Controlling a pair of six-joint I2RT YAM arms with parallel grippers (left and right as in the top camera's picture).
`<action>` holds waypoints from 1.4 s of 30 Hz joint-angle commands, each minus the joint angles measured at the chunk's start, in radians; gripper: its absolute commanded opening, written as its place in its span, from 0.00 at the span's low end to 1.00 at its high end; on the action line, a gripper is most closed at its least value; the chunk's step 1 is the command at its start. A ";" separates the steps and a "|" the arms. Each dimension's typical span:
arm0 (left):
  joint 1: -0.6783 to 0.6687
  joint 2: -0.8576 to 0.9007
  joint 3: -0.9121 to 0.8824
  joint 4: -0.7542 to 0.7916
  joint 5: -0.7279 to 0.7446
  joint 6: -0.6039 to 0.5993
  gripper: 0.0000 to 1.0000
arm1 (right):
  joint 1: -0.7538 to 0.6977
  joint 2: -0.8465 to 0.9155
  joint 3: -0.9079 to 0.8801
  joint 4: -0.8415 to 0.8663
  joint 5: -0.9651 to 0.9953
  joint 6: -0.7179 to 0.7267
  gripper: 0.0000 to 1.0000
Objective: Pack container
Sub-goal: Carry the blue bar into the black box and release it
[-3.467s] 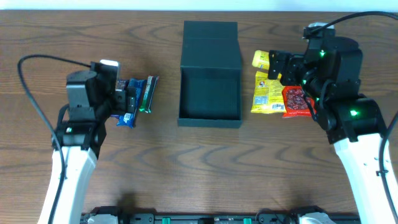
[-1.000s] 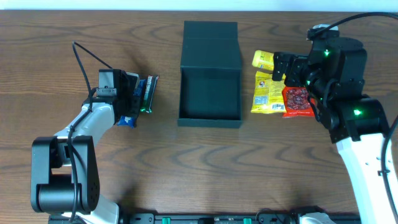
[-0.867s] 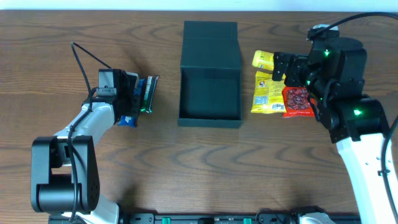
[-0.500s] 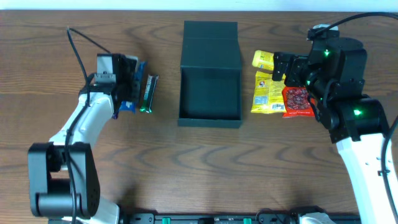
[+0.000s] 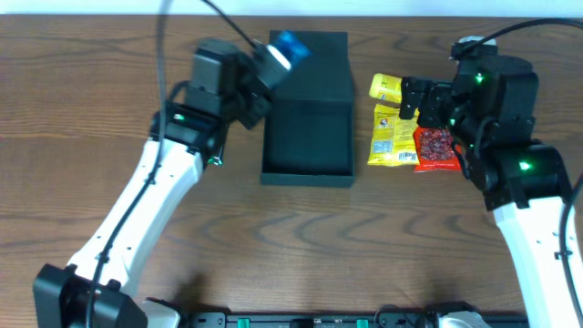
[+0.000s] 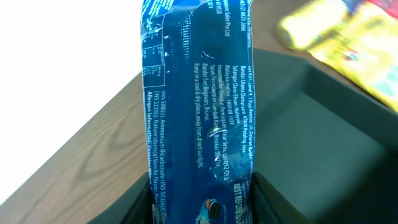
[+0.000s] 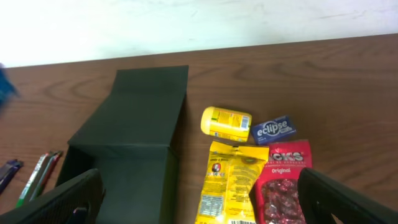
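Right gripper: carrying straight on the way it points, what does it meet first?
Probably the yellow packet, lying right ahead of the open right gripper, though depth is unclear.

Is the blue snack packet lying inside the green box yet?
No, the left claw holds the blue packet in the air over the open lid of the green box, whose inside shows nothing in it.

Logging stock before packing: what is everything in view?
box: 1, dark green, table centre, open
packet: 1, blue, held over the box lid
tub: 1, yellow, right of box
gum pack: 1, blue, beside tub
pouch: 1, yellow, right of box
bag: 1, red, beside pouch
bars: 2, one green, one dark purple, left of box
table: 1, brown wood
left tool: black, gripping packet
right tool: black, open, by the tub
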 commanded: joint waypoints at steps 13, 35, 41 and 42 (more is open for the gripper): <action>-0.173 0.230 0.009 0.034 0.047 0.713 0.05 | -0.161 -0.196 0.002 -0.021 0.072 -0.008 0.99; -0.191 0.426 0.009 0.201 -0.132 0.769 0.06 | -0.185 -0.197 0.002 -0.116 0.075 -0.034 0.99; -0.174 0.426 0.009 0.200 -0.127 0.712 0.06 | -0.185 -0.197 0.002 -0.115 0.074 -0.033 0.99; -0.171 0.426 0.009 0.200 -0.127 0.703 0.06 | -0.185 -0.197 0.002 -0.115 0.075 -0.033 0.99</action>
